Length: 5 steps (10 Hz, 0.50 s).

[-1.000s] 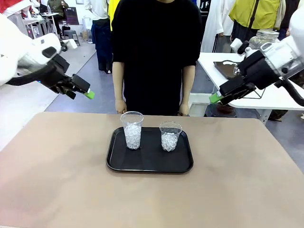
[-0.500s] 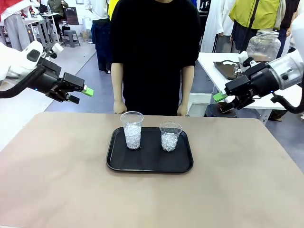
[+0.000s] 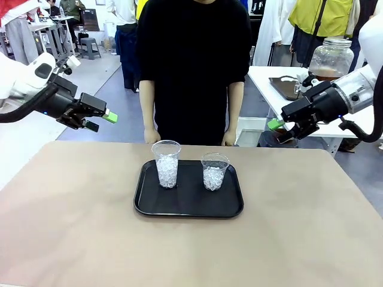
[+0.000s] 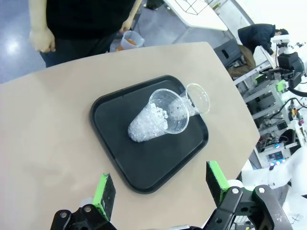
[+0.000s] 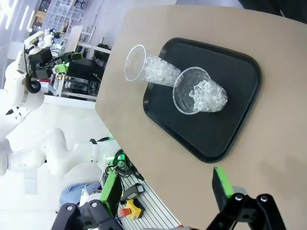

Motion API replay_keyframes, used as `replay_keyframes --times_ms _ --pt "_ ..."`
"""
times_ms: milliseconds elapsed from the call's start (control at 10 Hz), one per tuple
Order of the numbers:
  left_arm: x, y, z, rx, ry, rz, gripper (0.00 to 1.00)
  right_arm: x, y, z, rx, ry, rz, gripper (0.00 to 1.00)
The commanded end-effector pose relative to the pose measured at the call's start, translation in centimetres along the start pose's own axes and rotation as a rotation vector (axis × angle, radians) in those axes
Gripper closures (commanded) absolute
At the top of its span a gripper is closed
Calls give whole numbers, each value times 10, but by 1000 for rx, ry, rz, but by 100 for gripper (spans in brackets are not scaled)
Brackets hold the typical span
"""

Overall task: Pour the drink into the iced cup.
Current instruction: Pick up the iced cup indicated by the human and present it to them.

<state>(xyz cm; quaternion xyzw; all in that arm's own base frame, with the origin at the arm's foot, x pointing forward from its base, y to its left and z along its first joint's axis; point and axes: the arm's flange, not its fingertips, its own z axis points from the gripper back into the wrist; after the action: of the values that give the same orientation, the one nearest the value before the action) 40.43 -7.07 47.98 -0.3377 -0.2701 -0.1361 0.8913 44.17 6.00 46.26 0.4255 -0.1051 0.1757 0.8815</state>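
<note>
Two clear plastic cups filled with ice stand on a black tray (image 3: 189, 206) at the table's middle: a taller cup (image 3: 167, 163) on the left and a shorter cup (image 3: 214, 171) on the right. My left gripper (image 3: 99, 119) hovers open above the table's left side. My right gripper (image 3: 281, 125) hovers open above the table's right side. Neither touches anything. The left wrist view looks down on the tray (image 4: 115, 153) and both cups (image 4: 158, 115) between its open fingers (image 4: 104, 194). The right wrist view shows the same tray (image 5: 240, 110) and cups (image 5: 201, 93). The amber drink (image 3: 326, 73) sits low in a glass jar (image 3: 331, 54) on a white table behind.
A person in black (image 3: 194, 66) stands at the far edge, hands (image 3: 152, 135) hanging down at the table's rim. The white side table (image 3: 269, 81) at back right carries the jar and a dark tray. Bare tabletop (image 3: 72, 227) surrounds the tray.
Both arms have turned a little, their grippers staying open near the same spots. The cups and tray have not moved.
</note>
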Motion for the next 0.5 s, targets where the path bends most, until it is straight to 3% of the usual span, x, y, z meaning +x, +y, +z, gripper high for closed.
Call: replay_keyframes --times_ms 0,400 --pt "0 1 -1 -6 -1 1 0 1 1 -2 0 0 4 0" --pt "18 46 14 -270 -13 181 0 28 -26 12 243 -35 -205 0"
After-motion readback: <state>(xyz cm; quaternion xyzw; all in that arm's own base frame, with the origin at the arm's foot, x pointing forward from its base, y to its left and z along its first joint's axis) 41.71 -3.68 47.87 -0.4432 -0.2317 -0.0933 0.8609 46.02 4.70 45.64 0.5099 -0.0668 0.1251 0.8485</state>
